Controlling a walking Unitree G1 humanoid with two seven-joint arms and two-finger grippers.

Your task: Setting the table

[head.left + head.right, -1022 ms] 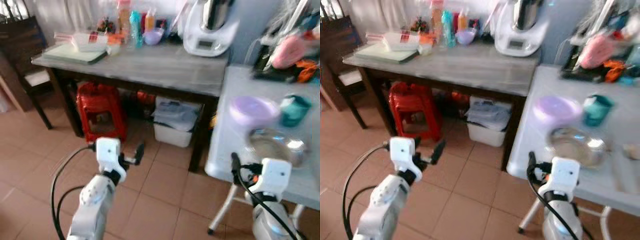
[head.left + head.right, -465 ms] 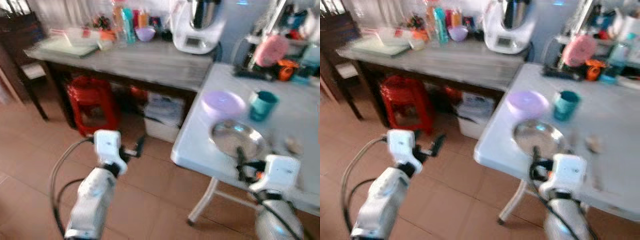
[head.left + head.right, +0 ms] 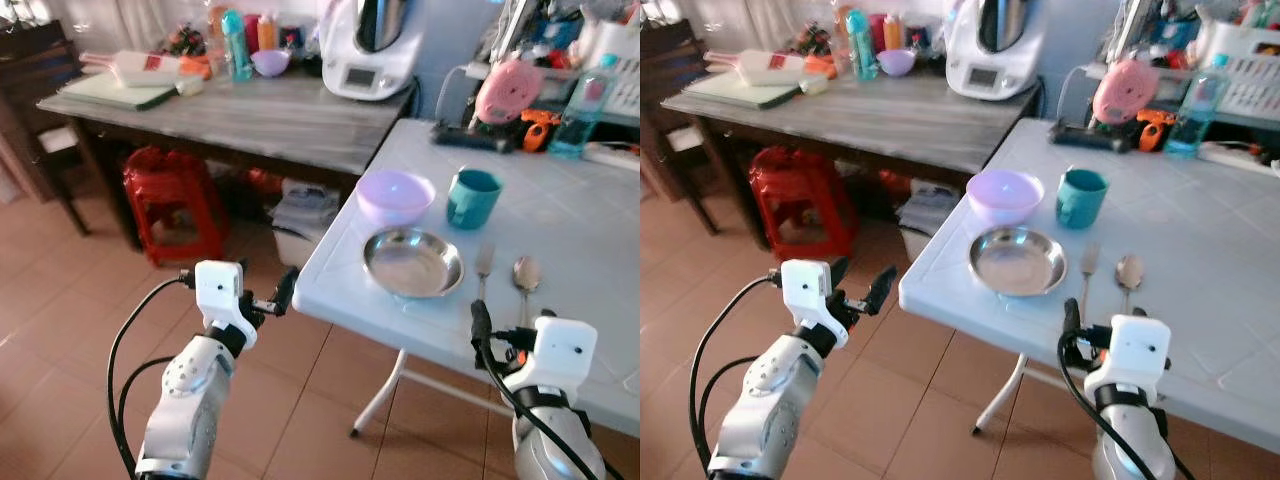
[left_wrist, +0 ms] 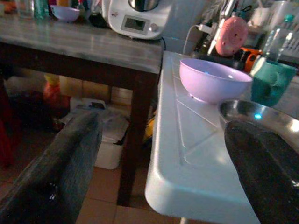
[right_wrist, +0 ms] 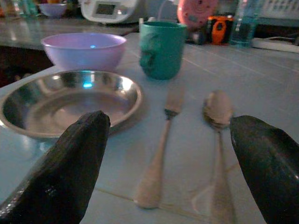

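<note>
One spoon [image 5: 217,111], handle tip blurred

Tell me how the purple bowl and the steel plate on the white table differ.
The purple plastic bowl is deep and matte; the round stainless-steel plate is shallow and shiny. The bowl sits farther from the table's near edge, the plate nearer, beside the fork. Both are round, upright and empty.

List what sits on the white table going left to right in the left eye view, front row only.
Steel plate → fork → spoon. The purple bowl and teal cup stand in the row behind.
</note>
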